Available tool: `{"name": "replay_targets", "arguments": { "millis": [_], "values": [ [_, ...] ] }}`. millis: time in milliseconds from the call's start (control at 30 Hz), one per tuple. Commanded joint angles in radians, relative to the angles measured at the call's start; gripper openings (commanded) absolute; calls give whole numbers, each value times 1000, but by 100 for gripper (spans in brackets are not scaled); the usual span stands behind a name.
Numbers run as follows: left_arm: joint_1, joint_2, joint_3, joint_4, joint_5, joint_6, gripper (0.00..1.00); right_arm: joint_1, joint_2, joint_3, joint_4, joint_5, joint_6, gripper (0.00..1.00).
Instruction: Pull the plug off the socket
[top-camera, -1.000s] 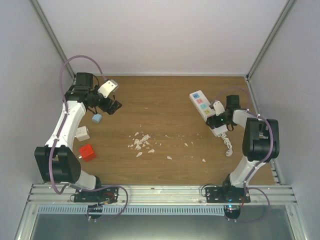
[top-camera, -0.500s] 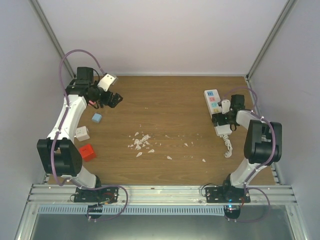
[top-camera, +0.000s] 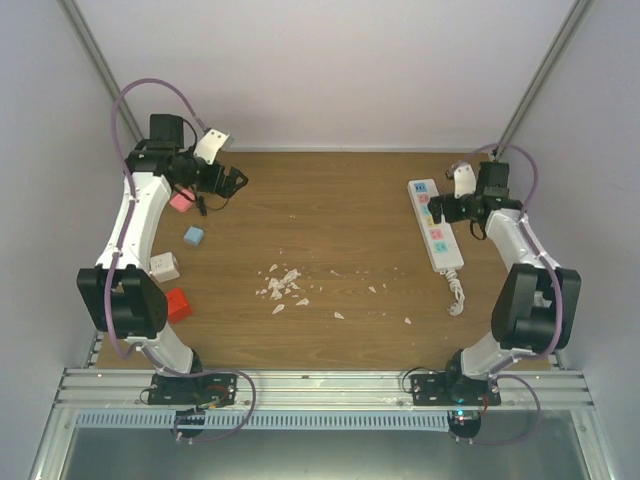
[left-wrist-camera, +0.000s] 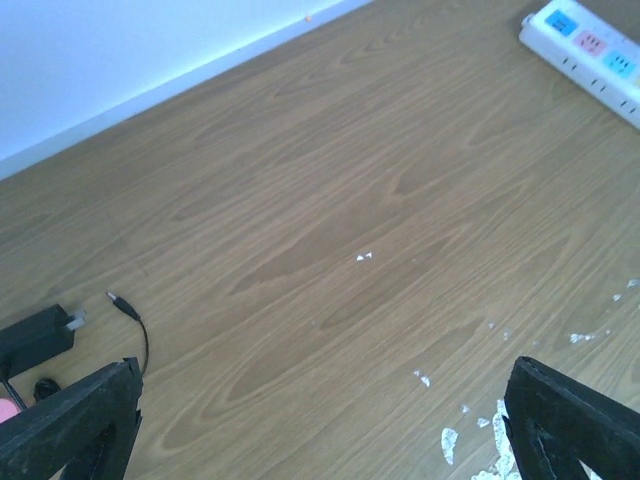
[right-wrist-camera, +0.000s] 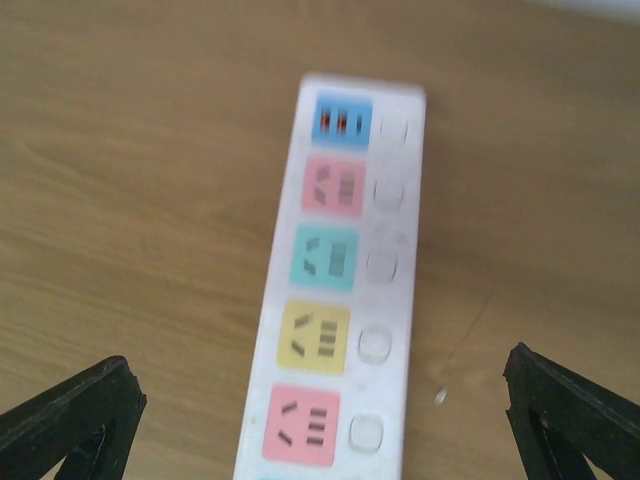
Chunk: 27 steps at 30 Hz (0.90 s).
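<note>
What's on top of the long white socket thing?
Nothing sits on the socket where it shows: its blue, pink, teal, yellow and pink outlets are bare, nothing plugged in. Its near end runs off the right wrist picture, so that part is unseen there.

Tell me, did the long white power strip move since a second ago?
Yes. The power strip swung: its far end went right, away from the white scraps mid-table, toward the right wall. It now lies straighter.

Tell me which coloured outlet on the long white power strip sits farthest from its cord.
The blue outlet: it alone borders the white power strip's far end; every other colour lies nearer the coiled cord.
</note>
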Motion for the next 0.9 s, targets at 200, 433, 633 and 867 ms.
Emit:
{"name": "replay_targets", "arguments": {
  "millis": [200,433,633,867],
  "values": [
    [135,16,127,-16,84,-124,99,-9,-166,215,-65,-181,-57,100],
    [260,-80,-6,47,79,-115,99,-13,-300,140,-6,-197,-22,100],
    [358,-138,-143,78,90,-87,99,-18,-389,10,19,-195,16,100],
    [381,-213,-277,163,63,-121,99,-20,-418,-49,13,-203,-22,100]
  ]
}}
